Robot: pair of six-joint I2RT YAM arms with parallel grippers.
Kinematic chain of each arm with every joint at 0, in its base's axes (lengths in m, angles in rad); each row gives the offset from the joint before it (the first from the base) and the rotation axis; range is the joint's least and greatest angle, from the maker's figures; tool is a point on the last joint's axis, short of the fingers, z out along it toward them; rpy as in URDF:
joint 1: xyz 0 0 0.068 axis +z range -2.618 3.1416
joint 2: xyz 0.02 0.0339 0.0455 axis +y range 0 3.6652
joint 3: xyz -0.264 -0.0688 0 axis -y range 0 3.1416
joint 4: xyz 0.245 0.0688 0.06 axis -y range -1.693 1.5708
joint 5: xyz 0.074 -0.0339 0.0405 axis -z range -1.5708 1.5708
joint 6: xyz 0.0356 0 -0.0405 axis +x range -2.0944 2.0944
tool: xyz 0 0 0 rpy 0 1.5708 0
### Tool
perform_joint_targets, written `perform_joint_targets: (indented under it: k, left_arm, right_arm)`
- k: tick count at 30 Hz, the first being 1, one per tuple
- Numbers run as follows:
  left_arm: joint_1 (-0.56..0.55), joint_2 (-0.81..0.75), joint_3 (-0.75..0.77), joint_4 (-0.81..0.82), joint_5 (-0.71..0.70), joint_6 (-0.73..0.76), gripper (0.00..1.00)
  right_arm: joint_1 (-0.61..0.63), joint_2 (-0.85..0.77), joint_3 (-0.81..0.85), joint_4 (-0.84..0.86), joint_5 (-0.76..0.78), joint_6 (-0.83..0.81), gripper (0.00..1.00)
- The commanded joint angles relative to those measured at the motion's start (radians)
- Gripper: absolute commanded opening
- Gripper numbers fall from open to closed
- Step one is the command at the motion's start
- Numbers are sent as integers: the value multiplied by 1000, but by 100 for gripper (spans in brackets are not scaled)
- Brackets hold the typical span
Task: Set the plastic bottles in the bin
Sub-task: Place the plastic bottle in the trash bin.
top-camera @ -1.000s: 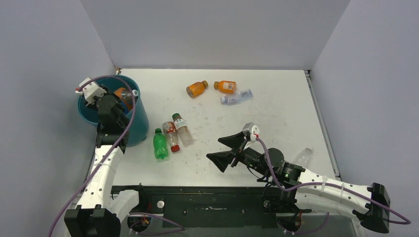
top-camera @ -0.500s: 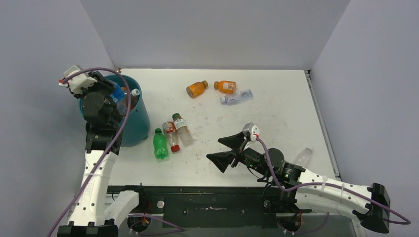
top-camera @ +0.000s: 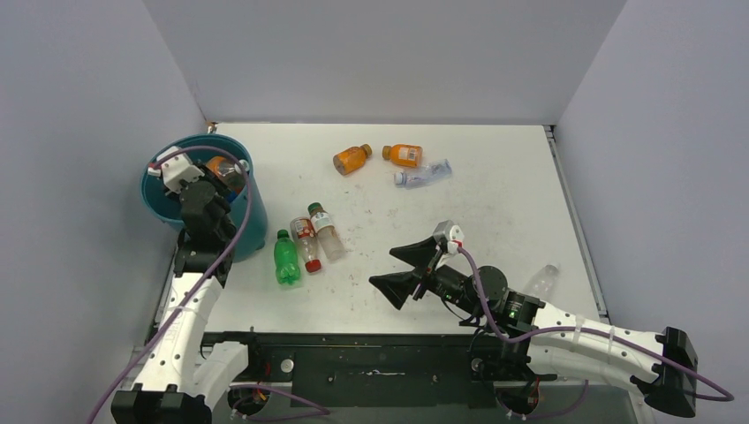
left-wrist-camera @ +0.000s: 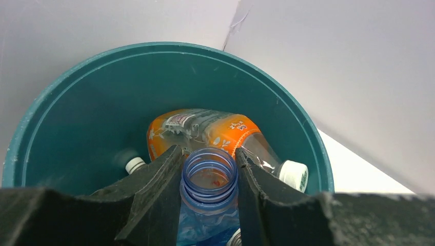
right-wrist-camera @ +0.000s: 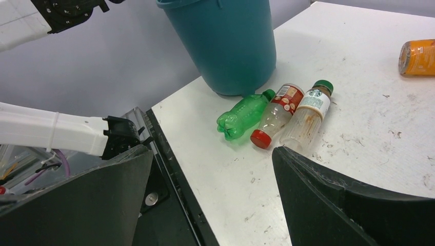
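Over the bin (left-wrist-camera: 102,102), left gripper (left-wrist-camera: 208,154) holds an uncapped clear bottle (left-wrist-camera: 209,177); release step in hand, next probably calls for opening jaws.

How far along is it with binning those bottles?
Done: an orange bottle lies in the bin. In hand: the left claw holds an uncapped bottle over it. Left: seven on the table: three beside the bin, three at the back, one far right.

Bright, even light from overhead; the white tabletop (top-camera: 512,212) nearly washes out and shadows are faint. At my left wrist, my black fingers (left-wrist-camera: 154,195) blur along the bottom edge, the clear open-necked plastic bottle (left-wrist-camera: 209,177) between them is sharp, a small white cap (left-wrist-camera: 135,164) smears.
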Motion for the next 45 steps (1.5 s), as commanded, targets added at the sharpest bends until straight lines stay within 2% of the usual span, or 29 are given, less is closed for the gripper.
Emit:
perform_joint_targets:
  k: [1, 2, 5, 7, 8, 10, 11, 14, 17, 20, 23, 27, 31, 32, 37, 39, 40, 45]
  left_arm:
    - [9, -13, -47, -32, 47, -91, 0]
    - [9, -14, -56, -32, 55, -99, 2]
    - [9, -20, -73, -32, 83, -108, 29]
    - [10, -31, -67, -32, 95, -97, 33]
    - [10, -37, -59, -49, 95, -86, 29]
    - [5, -56, -28, -75, 80, -31, 1]
    - [-10, -79, -16, -61, 57, 8, 0]
    - [-84, -145, -11, 52, -60, 170, 0]
    - [-133, -141, 24, 97, -169, 348, 0]
    - [-133, -156, -7, 129, -187, 415, 0]
    - [-132, -173, -100, 168, -185, 401, 0]
    - [-113, -163, -175, 111, -134, 251, 0]
    - [-90, -140, -188, 46, -49, 121, 0]
    - [-87, -134, -181, 27, -41, 104, 7]
    - [-86, -155, -86, -9, -24, 91, 75]
    - [-85, -160, -15, -29, -22, 105, 95]
    - [-86, -160, 26, -31, -19, 113, 97]
    - [-98, -160, 221, -126, 48, 93, 96]
  right_arm:
    - [6, -10, -8, 84, -17, 7, 90]
    - [6, -13, -11, 84, -14, 7, 90]
    - [6, -18, -15, 85, -6, 7, 90]
    - [6, -19, -19, 85, -3, 7, 90]
    - [6, -21, -19, 84, -1, 7, 90]
    - [6, -23, -22, 85, 0, 7, 90]
    - [6, -24, -21, 86, 0, 7, 90]
    - [6, -21, -23, 93, 1, 6, 90]
    - [6, 1, -19, 108, -4, 5, 90]
    - [6, 27, -20, 136, -14, 11, 90]
    - [6, 44, -22, 154, -18, 16, 90]
    - [6, 49, -15, 149, -21, 15, 90]
    - [6, 34, -14, 130, -15, 15, 90]
    - [6, 29, -14, 126, -13, 14, 90]
    - [6, 5, -22, 114, 0, 16, 90]
    - [5, 0, -22, 111, 2, 15, 90]
    - [6, -2, -21, 111, 2, 14, 90]
    - [6, -8, -16, 100, 5, 7, 90]
